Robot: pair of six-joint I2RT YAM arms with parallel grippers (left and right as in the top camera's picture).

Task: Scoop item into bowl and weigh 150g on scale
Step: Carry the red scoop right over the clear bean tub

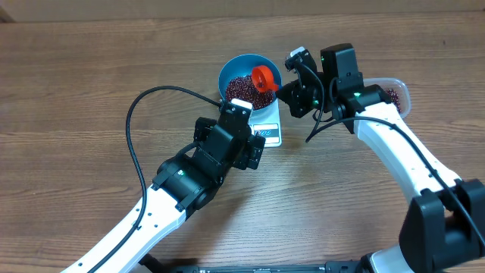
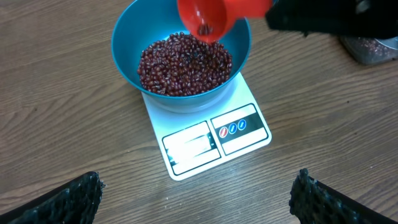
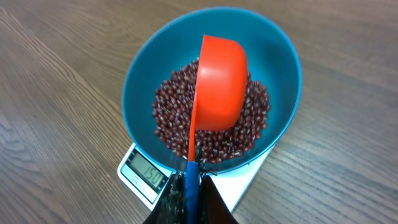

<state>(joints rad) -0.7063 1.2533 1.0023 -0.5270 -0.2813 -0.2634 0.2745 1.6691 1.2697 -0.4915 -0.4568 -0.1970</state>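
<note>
Beans: a loose maroon heap of tiny, glossy, oval beans lying in the bottom of the bowl. A few more sit inside the scoop's cup.
Bowl: round, smooth, bright blue and deep-sided. It stands on the far end of the scale and overhangs it at both sides, nearer the table's far edge than its near edge.
Scale: a flat white rectangle with rounded corners. Its long axis runs from the far edge towards the near edge, slightly skewed. The display and label panel face the near edge, clear of the bowl, and the lit digits appear to read 150.
Scoop: orange-red smooth plastic, a round cup on a thin straight handle. Its long axis runs from the right gripper out over the bowl's right rim. The cup is tipped on its side above the beans, its mouth turned towards the left arm and its rounded back towards the right wrist camera.
Right gripper: the jaws are pinched tight on the end of the scoop handle, just beside the bowl's right rim.
Left gripper: the jaws are spread fully wide with nothing between them. The dark, rough-textured fingers hover over bare wood on the near side of the scale, pointing at it.
Tub: clear plastic with rounded corners and beans inside, to the right of the bowl and partly hidden behind the right arm.
Table: brown wood grain with a matt surface.
</note>
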